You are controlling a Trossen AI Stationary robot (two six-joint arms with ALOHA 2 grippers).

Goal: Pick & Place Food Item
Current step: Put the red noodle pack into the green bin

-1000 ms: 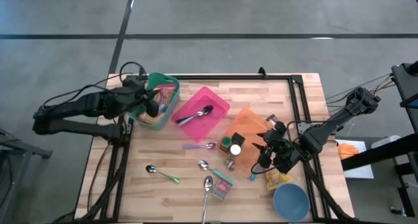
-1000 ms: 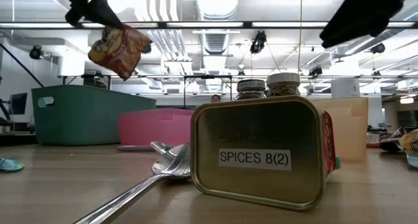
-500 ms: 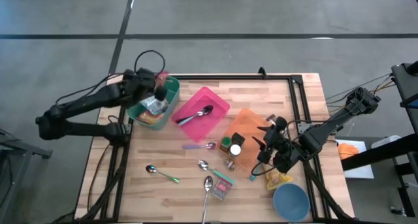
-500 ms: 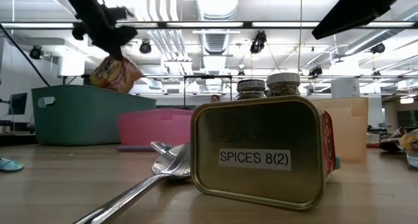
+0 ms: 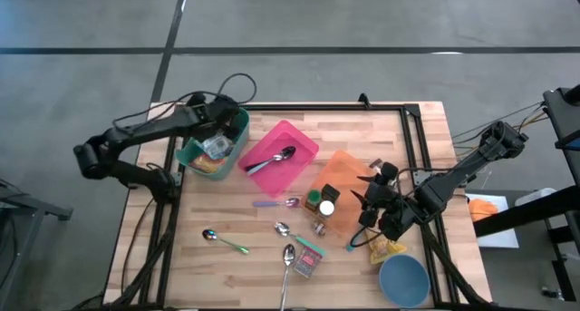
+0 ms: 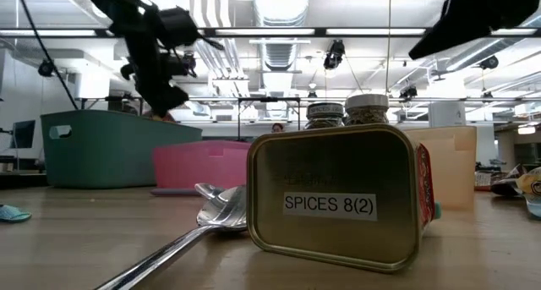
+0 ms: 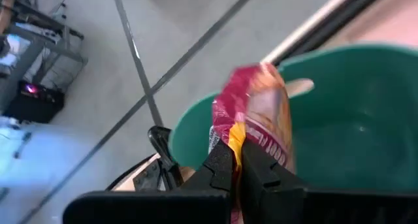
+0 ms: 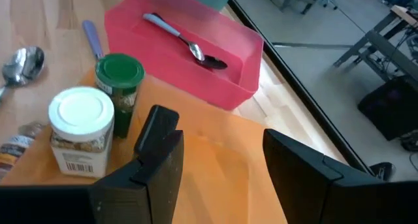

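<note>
Green bin (image 5: 201,151) at ten o'clock on the table holds packets; the left gripper (image 5: 217,140) dips a snack packet (image 5: 214,148) into it. The pink bin (image 5: 281,155) at its three o'clock holds a spoon (image 5: 272,160).

Left wrist view: fingertips (image 7: 221,165) clamp the packet over the bin.

Right wrist view: right gripper (image 8: 219,160) parted, empty, above the orange bin (image 8: 215,165).

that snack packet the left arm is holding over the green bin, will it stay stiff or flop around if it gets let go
The snack packet is probably floppy: it looks like thin crinkled film, bending where the left gripper pinches its edge with shut jaws. It seems light for its size, since that small pinch alone carries it. Released over the green bin, it would likely drop in limp rather than roll.
</note>
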